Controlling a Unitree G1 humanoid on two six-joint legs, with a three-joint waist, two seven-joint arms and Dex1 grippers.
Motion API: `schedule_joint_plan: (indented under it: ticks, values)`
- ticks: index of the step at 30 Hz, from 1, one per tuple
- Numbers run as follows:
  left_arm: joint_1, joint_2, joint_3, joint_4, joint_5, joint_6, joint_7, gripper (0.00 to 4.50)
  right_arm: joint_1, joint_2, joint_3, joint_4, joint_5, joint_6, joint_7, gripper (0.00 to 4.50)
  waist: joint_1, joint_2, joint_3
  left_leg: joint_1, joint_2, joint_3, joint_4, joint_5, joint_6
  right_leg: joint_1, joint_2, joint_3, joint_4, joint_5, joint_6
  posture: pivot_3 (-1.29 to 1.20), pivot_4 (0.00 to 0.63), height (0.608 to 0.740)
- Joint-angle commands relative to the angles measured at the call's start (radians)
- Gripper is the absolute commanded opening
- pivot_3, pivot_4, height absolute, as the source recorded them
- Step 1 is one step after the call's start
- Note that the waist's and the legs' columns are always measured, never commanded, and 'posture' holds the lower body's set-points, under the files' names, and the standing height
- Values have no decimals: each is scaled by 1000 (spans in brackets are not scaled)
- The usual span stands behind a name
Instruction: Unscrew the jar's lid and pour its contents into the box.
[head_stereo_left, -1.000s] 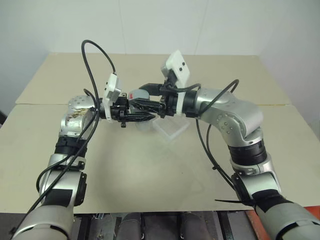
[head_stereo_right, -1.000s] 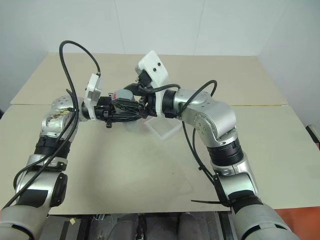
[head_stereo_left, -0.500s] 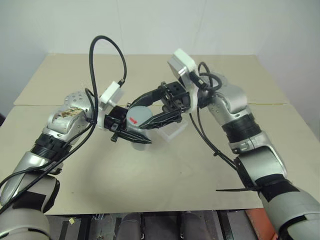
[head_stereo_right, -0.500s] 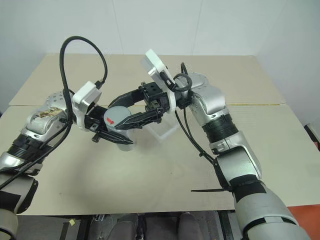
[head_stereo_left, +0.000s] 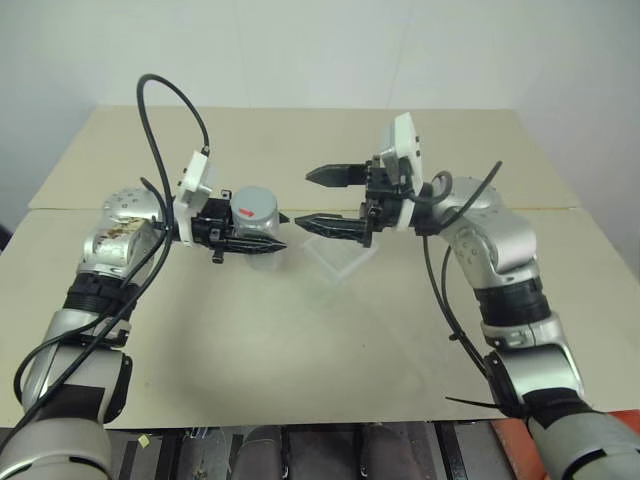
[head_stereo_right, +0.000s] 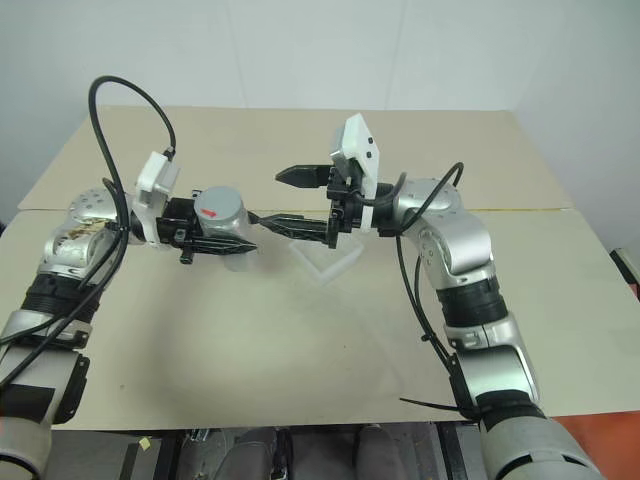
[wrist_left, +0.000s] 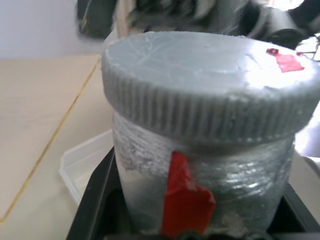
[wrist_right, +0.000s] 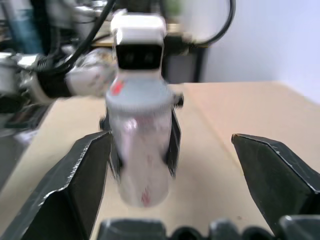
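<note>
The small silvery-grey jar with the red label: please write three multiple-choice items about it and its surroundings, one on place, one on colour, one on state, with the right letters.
1. Where is the small silvery-grey cylindrical jar?
A. Between the left gripper's fingers
B. Inside the tray
C. On the floor

2. What colour is the mark on the round grey lid?
A. Blue
B. Red
C. Green

3. How is the right gripper?
A. Shut on the lid
B. Shut on the tray
C. Open, holding nothing

Answers: 1 A, black fingers clamp its sides above the beige table. 2 B, a red patch shows on top. 3 C, its fingers are spread beside the clear plastic tray.
</note>
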Motion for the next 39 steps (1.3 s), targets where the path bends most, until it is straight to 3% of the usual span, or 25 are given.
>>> schedule_joint_plan:
  ticks: [1, 14, 39]
  values:
    - [-26, -45, 54, -5, 40, 9, 54, 1925, -5, 63, 28, -161, -34, 102, -190, 4466, 0, 0, 0, 0, 0, 0, 0, 0, 0, 0, 0, 0, 0, 0, 0, 0, 150, 740]
    - [-9, -95, 113, -39, 105, 48, 46, 1925, -36, 150, 106, -108, -171, 124, -363, 4466, 2, 0, 0, 0, -1, 0, 0, 0, 0, 1, 0, 0, -1, 0, 0, 0, 150, 740]
    - [64, -44, 180, -141, 110, 104, 6, 1925, 46, -36, 4, -187, -86, 147, -277, 4466, 4, 0, 0, 0, 0, -1, 0, -1, 1, 1, 0, 0, -1, 0, 0, 0, 150, 740]
